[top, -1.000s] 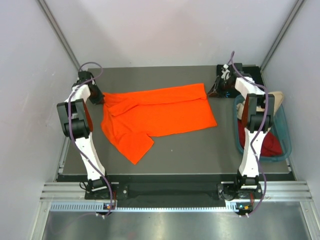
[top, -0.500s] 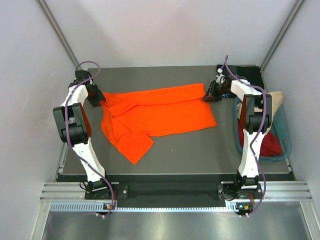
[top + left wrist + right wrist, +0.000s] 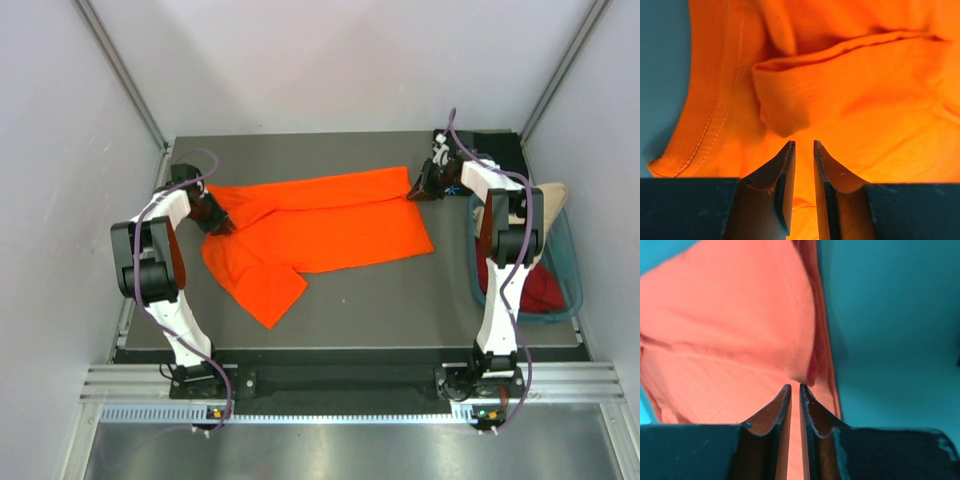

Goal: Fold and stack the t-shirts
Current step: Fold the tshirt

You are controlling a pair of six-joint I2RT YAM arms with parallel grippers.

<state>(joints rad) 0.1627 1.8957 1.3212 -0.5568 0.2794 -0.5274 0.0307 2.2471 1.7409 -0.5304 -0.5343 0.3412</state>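
Note:
The bright orange t-shirt (image 3: 320, 225) lies spread across the middle of the grey table, with one sleeve pointing toward the near edge. My left gripper (image 3: 218, 222) sits on its upper left part, near the collar. In the left wrist view the left gripper (image 3: 804, 145) has its jaws nearly together with orange cloth (image 3: 865, 75) below them, and a folded flap lies just ahead. My right gripper (image 3: 415, 190) is at the shirt's far right corner. In the right wrist view the right gripper (image 3: 794, 387) pinches a bump of the hem (image 3: 730, 315).
A teal tub (image 3: 573, 270) stands at the right table edge and holds the beige shirt (image 3: 552, 195) and the dark red shirt (image 3: 538, 288). The black shirt (image 3: 495, 148) lies at the back right corner behind the right arm. White walls close in on three sides.
My left gripper has moved right and toward the near edge, from the shirt's left edge onto the cloth. My right gripper came down to the shirt's far right corner and stayed there.

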